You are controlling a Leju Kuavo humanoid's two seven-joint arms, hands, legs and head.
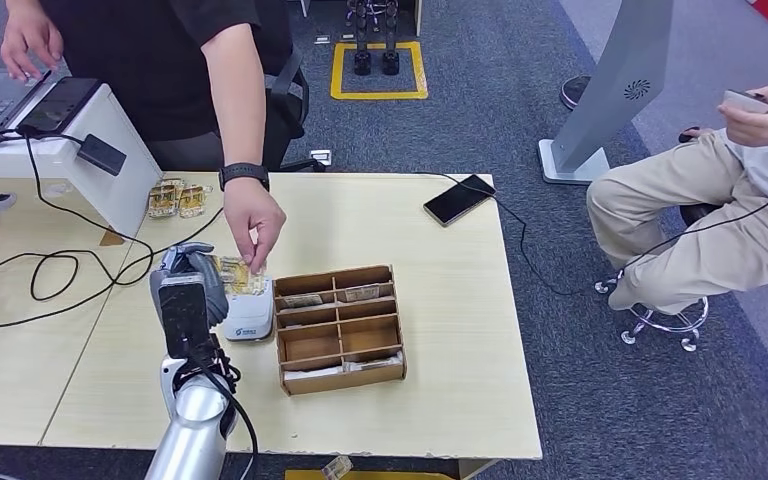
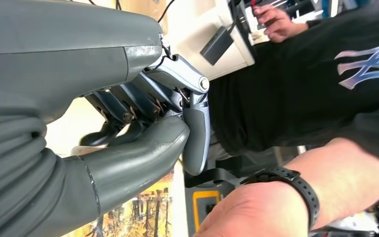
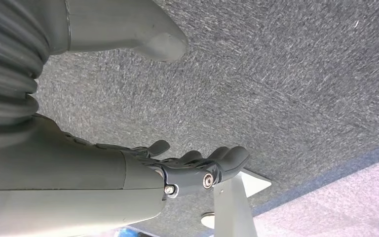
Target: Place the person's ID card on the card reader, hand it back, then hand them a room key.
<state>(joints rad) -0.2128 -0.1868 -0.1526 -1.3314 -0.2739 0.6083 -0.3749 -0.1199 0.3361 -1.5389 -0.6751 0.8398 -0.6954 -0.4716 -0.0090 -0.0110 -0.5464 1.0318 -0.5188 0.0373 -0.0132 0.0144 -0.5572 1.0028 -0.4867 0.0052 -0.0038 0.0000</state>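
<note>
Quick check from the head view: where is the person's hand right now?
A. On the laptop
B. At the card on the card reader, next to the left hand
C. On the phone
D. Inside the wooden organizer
B: the person's hand pinches the card over the card reader, beside the left hand.

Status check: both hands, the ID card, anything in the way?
Left hand by the card reader, grip unclear. Right hand hanging open. ID card over reader, person's hand on it.
</note>
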